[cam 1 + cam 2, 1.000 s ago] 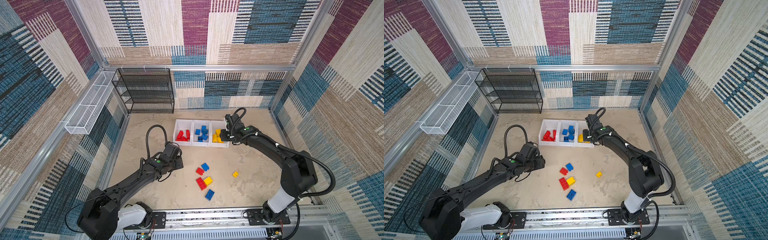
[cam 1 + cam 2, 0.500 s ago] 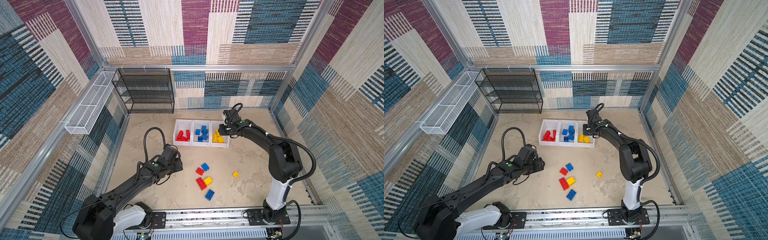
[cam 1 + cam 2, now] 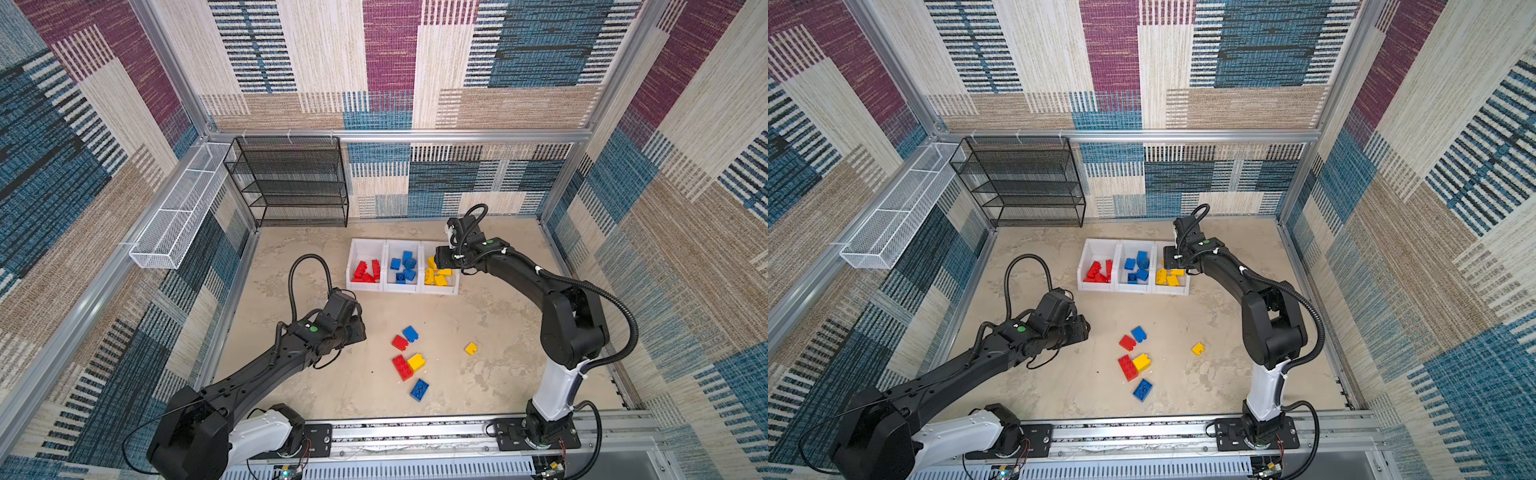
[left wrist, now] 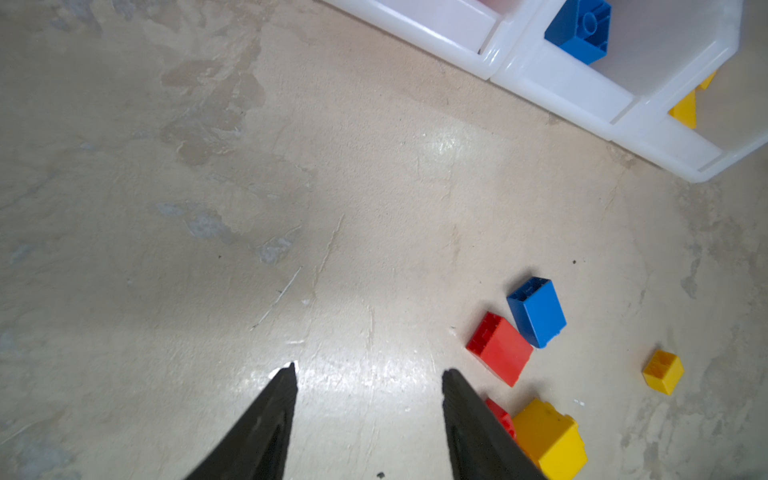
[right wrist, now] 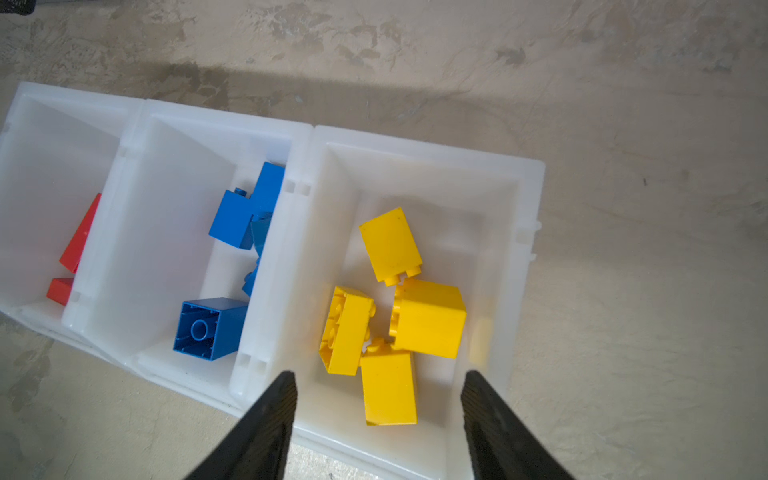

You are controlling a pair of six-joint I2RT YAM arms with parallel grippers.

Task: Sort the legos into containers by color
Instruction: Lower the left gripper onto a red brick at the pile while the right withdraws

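Right wrist view: the right gripper [image 5: 379, 374] hangs over the end bin [image 5: 424, 143], jaws apart and empty, yellow legos [image 5: 428, 318] lying inside. The left gripper [image 4: 370, 370], jaws apart and empty, hovers beside six loose legos [image 3: 402, 368] on the tabletop [image 3: 478, 316].

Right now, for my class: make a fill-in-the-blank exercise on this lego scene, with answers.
The right gripper hangs open over the bin of ____ legos. The middle bin holds only ____ legos. ____ legos lie loose on the table. The left gripper holds ____.
Answers: yellow; blue; six; nothing.
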